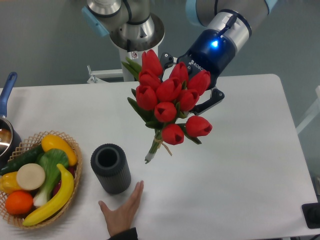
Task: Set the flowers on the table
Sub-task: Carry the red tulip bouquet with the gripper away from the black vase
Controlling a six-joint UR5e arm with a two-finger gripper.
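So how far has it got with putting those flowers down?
Done: the flowers are out of the dark vase, held by the gripper. In hand: they hang in the air, stem ends clear of the table. Left: lowering them onto the white top and letting go.

A wicker basket sits at the near left, heaped with a banana, an orange, a cucumber and other produce. Just beside it on the right stands a dark ribbed cylinder, open at the top. A pot with a blue handle is cut off by the left edge.
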